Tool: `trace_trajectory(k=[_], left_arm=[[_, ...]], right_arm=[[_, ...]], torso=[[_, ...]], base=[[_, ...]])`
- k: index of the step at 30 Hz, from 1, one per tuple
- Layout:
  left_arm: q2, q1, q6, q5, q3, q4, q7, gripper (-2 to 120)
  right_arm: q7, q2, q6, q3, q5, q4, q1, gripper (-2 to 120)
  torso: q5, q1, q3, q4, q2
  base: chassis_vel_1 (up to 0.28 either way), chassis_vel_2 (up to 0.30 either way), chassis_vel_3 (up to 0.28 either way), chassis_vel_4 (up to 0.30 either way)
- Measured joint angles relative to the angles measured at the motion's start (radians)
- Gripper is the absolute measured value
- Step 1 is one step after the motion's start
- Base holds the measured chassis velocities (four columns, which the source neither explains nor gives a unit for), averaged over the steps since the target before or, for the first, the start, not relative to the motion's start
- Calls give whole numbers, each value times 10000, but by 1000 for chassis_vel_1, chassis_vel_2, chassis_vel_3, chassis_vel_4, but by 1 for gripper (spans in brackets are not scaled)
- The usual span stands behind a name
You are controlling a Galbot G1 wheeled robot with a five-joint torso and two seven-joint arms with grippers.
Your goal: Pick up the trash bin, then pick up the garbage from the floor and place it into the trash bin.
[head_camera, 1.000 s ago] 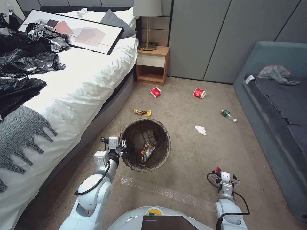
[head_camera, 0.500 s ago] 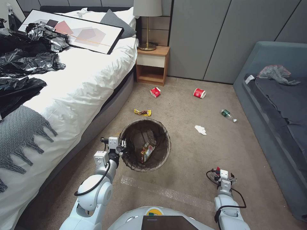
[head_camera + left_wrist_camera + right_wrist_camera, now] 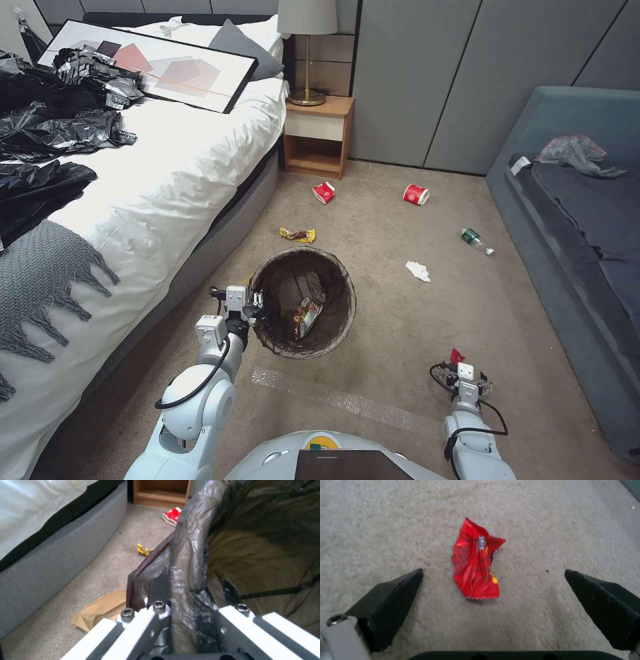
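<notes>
Right tool [image 3: 493,580], wide open, hovers over the red wrapper [image 3: 476,571], its long axis lying crosswise between the fingers; left tool [image 3: 257,308] grips the trash bin [image 3: 303,300] rim.

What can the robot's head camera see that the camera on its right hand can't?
Head view alone: the trash bin gripped at its rim by the left gripper, two red cups, a bottle, a tissue, the bed. Right wrist view alone: the wrapper's crumpled folds and the right gripper wide open around it. Both: the red wrapper on the carpet.
</notes>
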Motion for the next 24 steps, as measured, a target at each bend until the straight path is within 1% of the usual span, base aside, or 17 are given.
trace_trajectory(k=[7, 12, 14, 15, 19, 21, 22, 24], left_arm=[[0, 7, 0, 24, 12, 0, 1, 0], [-6, 14, 0, 45, 16, 6, 3, 0], [-7, 15, 0, 46, 17, 6, 3, 0], [-8, 15, 0, 48, 17, 6, 3, 0], [-10, 16, 0, 50, 17, 7, 3, 0], [-12, 16, 0, 51, 17, 8, 3, 0], [-12, 16, 0, 51, 17, 8, 3, 0], [-5, 16, 0, 51, 17, 8, 3, 0]], right_arm=[[-52, -15, 144, 29, -29, -282, 194, 99], [-128, -15, 217, 26, -34, -335, 242, 90], [-130, -15, 218, 21, -35, -347, 248, 89], [-133, -15, 235, 11, -42, -391, 261, 87], [-134, -10, 296, -1, -70, -497, 277, 84], [-145, -2, 402, -8, -143, -620, 302, 74], [-145, -2, 402, -8, -143, -620, 302, 74], [-139, 3, 448, -8, -170, -731, 350, 67]], torso=[[1, 0, 0, -2, 1], [4, 0, 0, 1, 0], [4, 0, 0, 0, 0], [3, 0, 0, 1, 0], [3, 0, 0, 0, 1], [3, 0, 0, 0, 1], [3, 0, 0, 0, 1], [4, 0, 0, 1, 1]], base=[[0, 0, 0, 0], [0, 0, 0, 0], [0, 0, 0, 0], [0, 0, 0, 0], [0, 0, 0, 0], [0, 0, 0, 0], [0, 0, 0, 0], [0, 0, 0, 0]])
